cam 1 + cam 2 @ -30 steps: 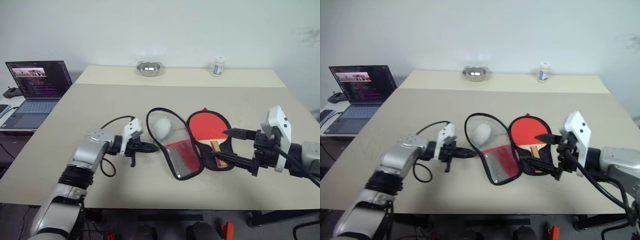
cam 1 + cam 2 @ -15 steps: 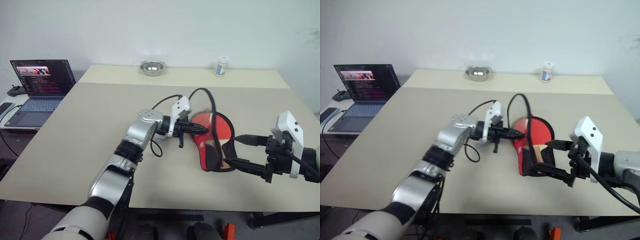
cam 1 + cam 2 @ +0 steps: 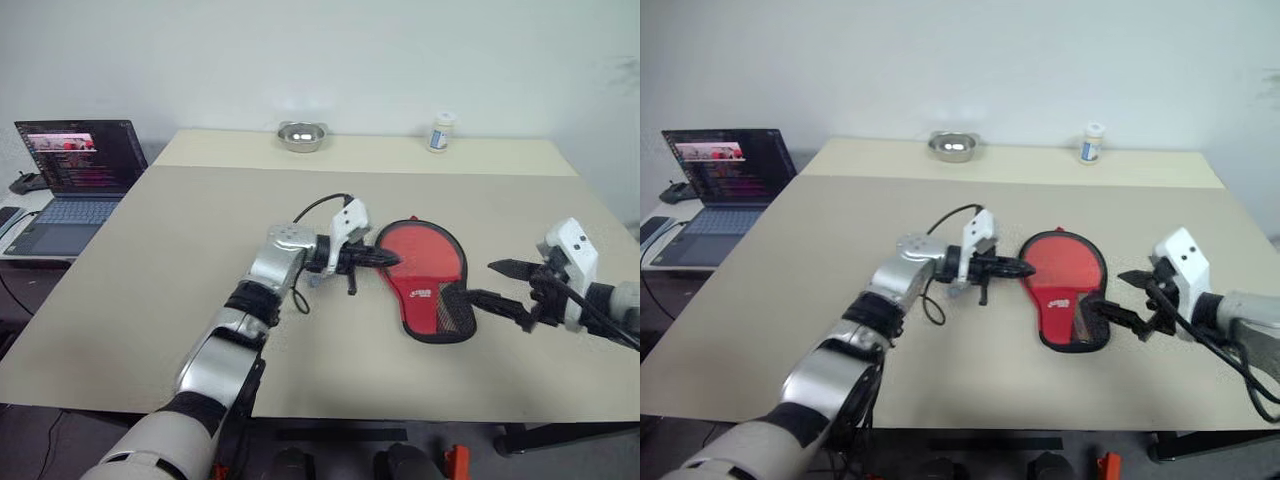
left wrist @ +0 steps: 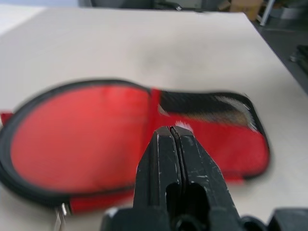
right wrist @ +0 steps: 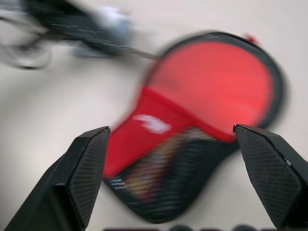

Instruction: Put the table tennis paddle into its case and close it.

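Paddle case (image 3: 427, 277), red face up with its white logo and black mesh pocket, lies folded shut on the table (image 3: 200, 220), and through the mesh at its narrow end a pale shape shows that is probably the paddle handle (image 5: 159, 166); the bat itself is otherwise covered, so it appears to be inside already. As a judgement, the pouch is light and soft, a fabric skin that will buckle and slide on the smooth tabletop if pushed from one side only, while the bat within gives it a stiff, flat core. The black edging and the zip pull are the sensible places to pinch; the red face offers nothing to grip. A small metal tab (image 4: 58, 217) peeks out at the rim just beside the left gripper (image 3: 385, 259), perhaps the zip pull, though that is hard to tell. That gripper has its fingers pressed together, holding nothing visible, its tips at the round end's edge. The right gripper (image 3: 497, 284) has its fingers spread wide, just off the mesh end and apart from it, well placed to steady the case. Farther off stand a metal bowl (image 3: 300, 135), a small bottle (image 3: 437, 131) and a laptop (image 3: 72, 170).
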